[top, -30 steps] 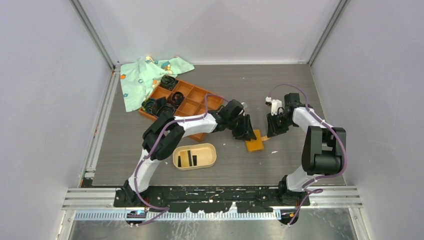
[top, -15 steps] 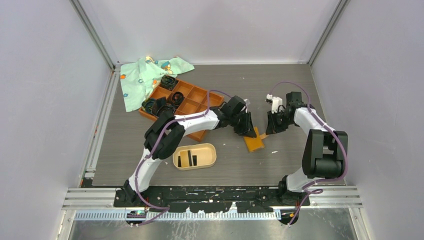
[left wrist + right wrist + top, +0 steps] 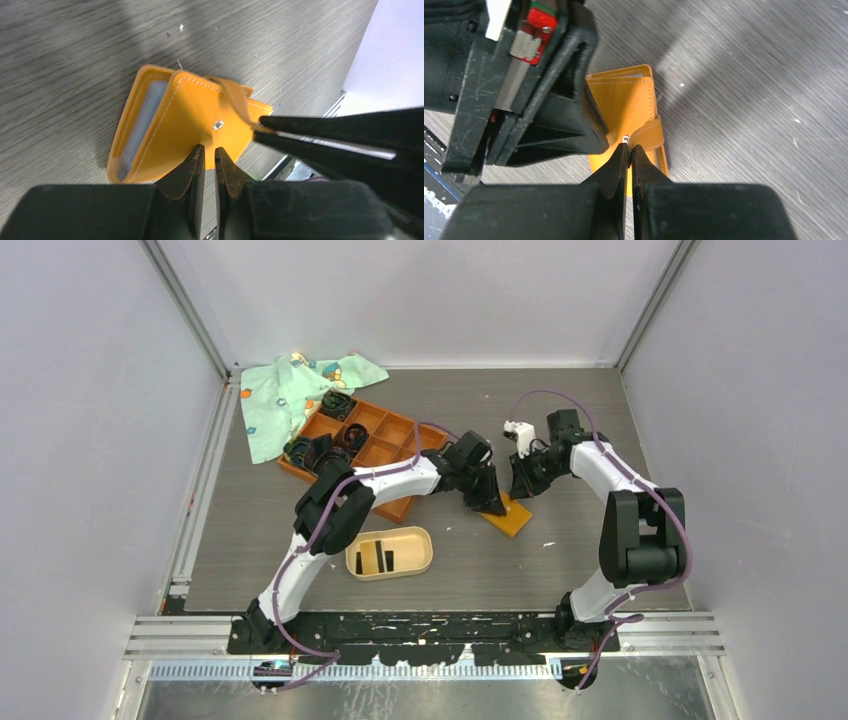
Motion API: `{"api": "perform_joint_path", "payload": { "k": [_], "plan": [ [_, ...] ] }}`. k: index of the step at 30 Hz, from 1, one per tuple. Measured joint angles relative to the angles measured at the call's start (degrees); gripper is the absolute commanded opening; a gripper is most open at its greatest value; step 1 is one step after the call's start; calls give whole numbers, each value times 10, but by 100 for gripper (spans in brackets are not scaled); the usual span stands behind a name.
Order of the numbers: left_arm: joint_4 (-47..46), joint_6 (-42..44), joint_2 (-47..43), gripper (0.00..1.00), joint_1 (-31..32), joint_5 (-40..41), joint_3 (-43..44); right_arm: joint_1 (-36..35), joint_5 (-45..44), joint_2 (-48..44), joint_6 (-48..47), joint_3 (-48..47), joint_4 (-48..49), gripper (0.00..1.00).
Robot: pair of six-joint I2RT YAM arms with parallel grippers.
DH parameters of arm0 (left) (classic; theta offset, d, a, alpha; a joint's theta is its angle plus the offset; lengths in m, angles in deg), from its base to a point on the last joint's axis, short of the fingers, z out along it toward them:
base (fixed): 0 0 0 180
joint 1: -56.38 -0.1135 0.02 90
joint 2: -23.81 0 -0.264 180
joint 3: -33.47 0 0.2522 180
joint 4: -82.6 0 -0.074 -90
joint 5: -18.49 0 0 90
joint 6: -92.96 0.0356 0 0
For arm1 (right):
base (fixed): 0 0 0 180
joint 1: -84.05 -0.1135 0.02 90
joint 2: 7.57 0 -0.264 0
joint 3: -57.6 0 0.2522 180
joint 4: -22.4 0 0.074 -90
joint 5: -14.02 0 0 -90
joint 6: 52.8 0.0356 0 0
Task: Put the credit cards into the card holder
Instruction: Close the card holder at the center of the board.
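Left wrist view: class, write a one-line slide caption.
Right gripper pinches the strap of the orange wallet; left gripper meets its near edge.

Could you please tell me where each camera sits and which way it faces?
Top external: above and behind the arm bases, facing down at the table; shows both arms, left gripper and right gripper at the orange wallet.
Left wrist: on the left arm, facing down past its own fingers at the wallet.
Right wrist: on the right arm, facing down past its fingers at the strap.
Both wrist views share the wallet.
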Motion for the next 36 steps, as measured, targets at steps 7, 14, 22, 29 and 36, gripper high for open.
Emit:
{"api": "perform_joint_path", "payload": {
  "k": [7, 14, 22, 29, 36],
  "plan": [
    [-24, -49, 1, 11, -8, -7, -23, -31, -12, 34, 7, 0, 6, 24],
    [-48, -67, -2, 11, -10, -17, -39, -18, -5, 34, 25, 10, 7, 30],
    [-55, -68, -2, 10, -11, -21, -42, 17, 12, 34, 29, 10, 9, 41],
    [-56, -72, -2, 10, -11, -23, -42, 45, 83, 13, -49, 7, 2, 55],
    [-56, -75, -2, 9, -12, -23, -42, 45, 153, -22, -260, 22, -24, 59]
  ]
}}
